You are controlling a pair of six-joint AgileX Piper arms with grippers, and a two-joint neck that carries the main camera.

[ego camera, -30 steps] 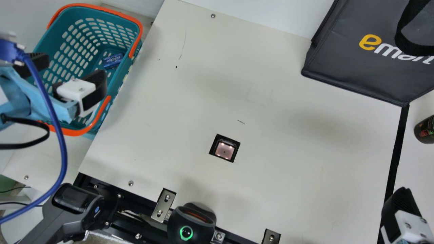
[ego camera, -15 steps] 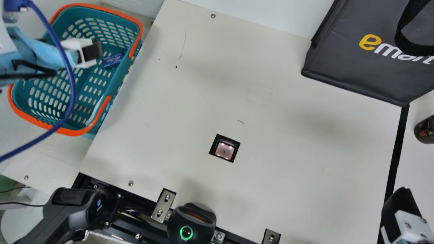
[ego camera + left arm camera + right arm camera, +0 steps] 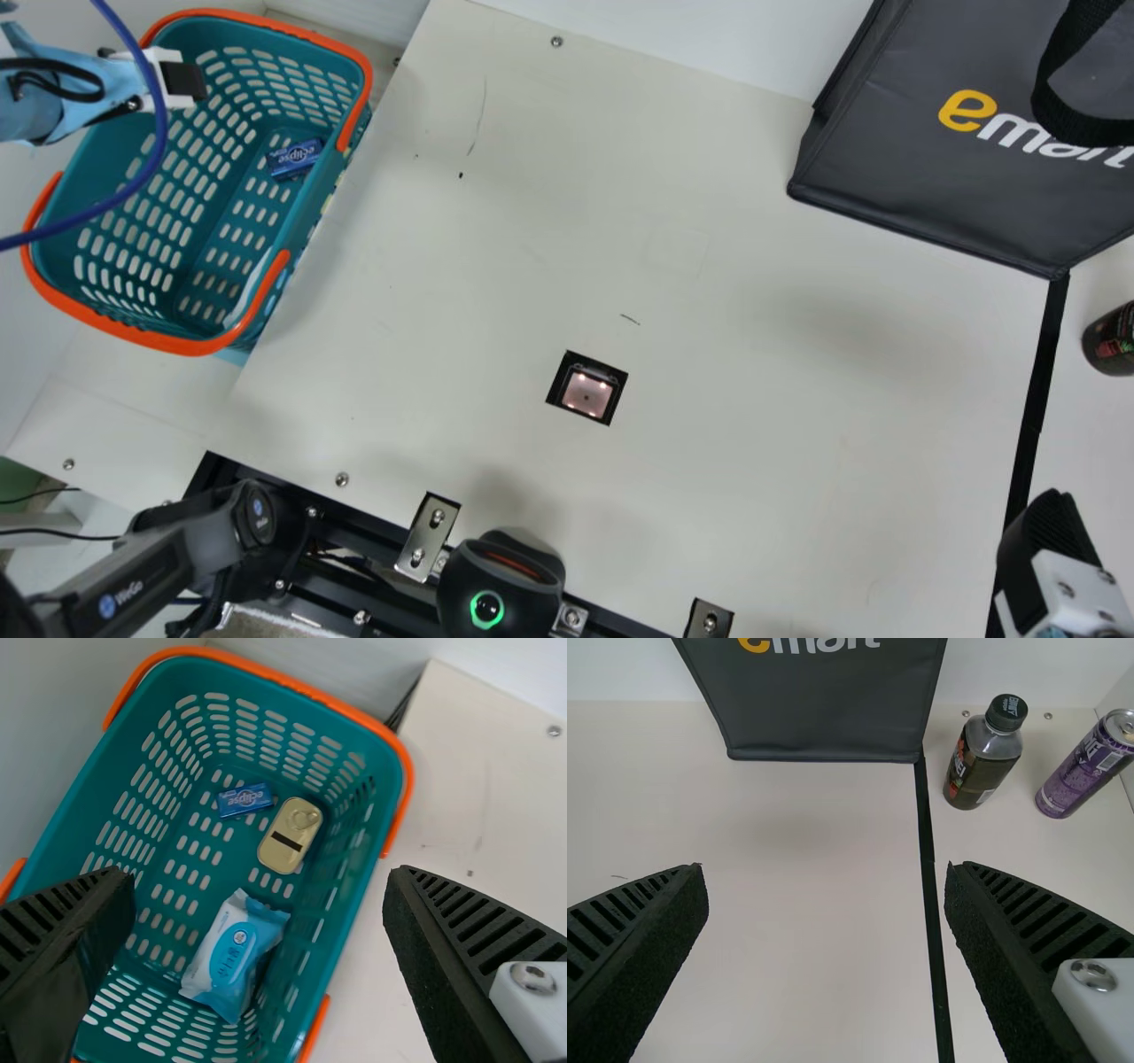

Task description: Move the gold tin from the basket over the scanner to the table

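My left gripper (image 3: 184,81) is over the upper left part of the teal basket (image 3: 188,346) in the main view. In the left wrist view, the left gripper (image 3: 259,904) stands open above the basket (image 3: 341,943), nothing between its fingers. The gold tin (image 3: 291,835) lies on the basket floor, beside a small blue pack. Set into the table (image 3: 753,425) is the square scanner window (image 3: 586,393). At the main view's lower right corner is my right gripper (image 3: 1050,549); in the right wrist view the right gripper (image 3: 826,904) is open and empty above the table.
The basket also holds the blue eclipse pack (image 3: 244,800) and a blue-and-white wipes pack (image 3: 232,958). A dark bag (image 3: 930,151) stands at the table's far right. Past the black strip are a bottle (image 3: 983,757) and a purple can (image 3: 1085,766).
My left arm has moved up and to the left in the main view, uncovering much of the basket. The right gripper has kept still.
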